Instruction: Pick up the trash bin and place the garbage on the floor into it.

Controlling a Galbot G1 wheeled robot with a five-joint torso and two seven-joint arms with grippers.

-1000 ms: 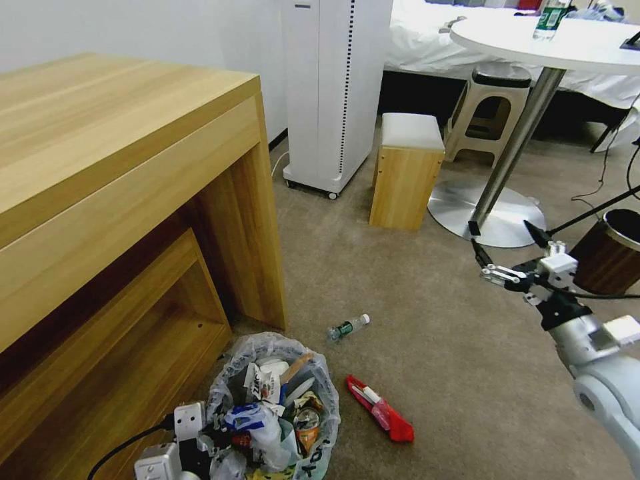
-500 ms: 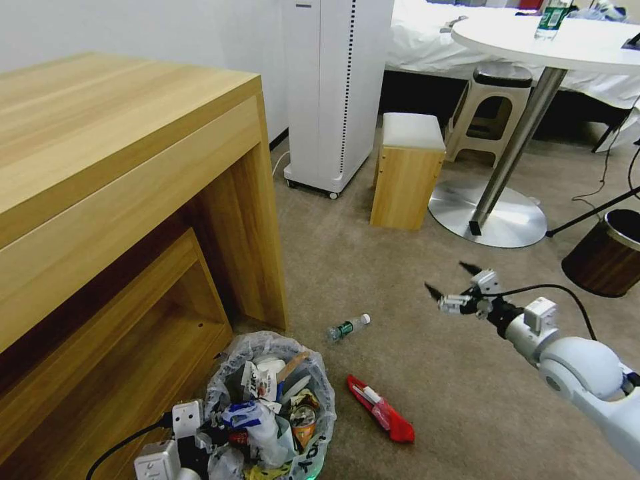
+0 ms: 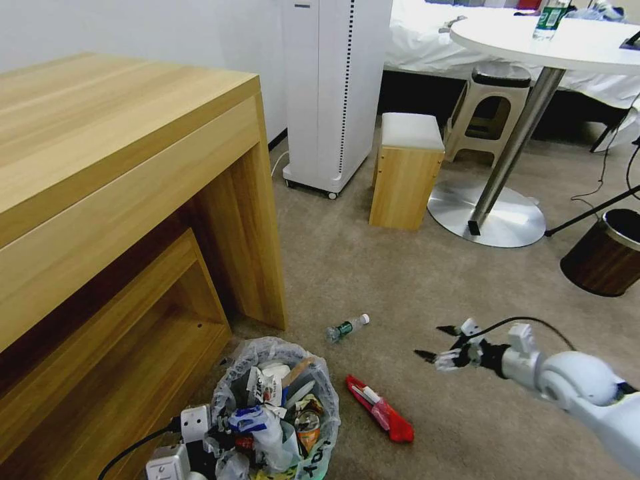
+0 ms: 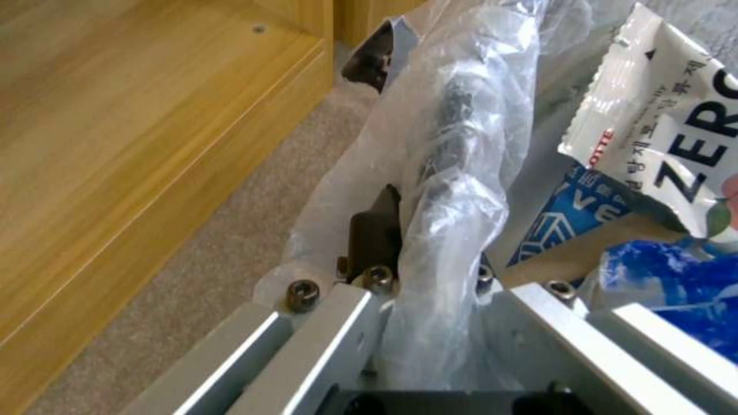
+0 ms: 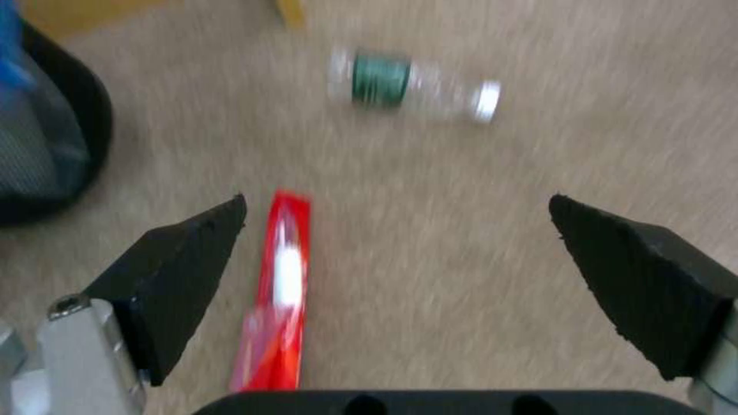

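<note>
Red wrapper (image 3: 380,409) beside trash bin (image 3: 277,413): flimsy, pinch mid-length | right hand (image 3: 437,343) spread above | left hand (image 4: 419,288) clamping bin rim

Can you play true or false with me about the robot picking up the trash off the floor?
1. The red wrapper lies on the floor. True.
2. The right gripper holds the green-labelled bottle. False: its jaws are open and empty, and the bottle lies on the carpet.
3. The left gripper is clamped on the bagged rim of the trash bin. True.
4. The trash bin is empty. False: it is full of litter.
5. The bottle is inside the bin. False: it lies beside the wooden desk.
</note>
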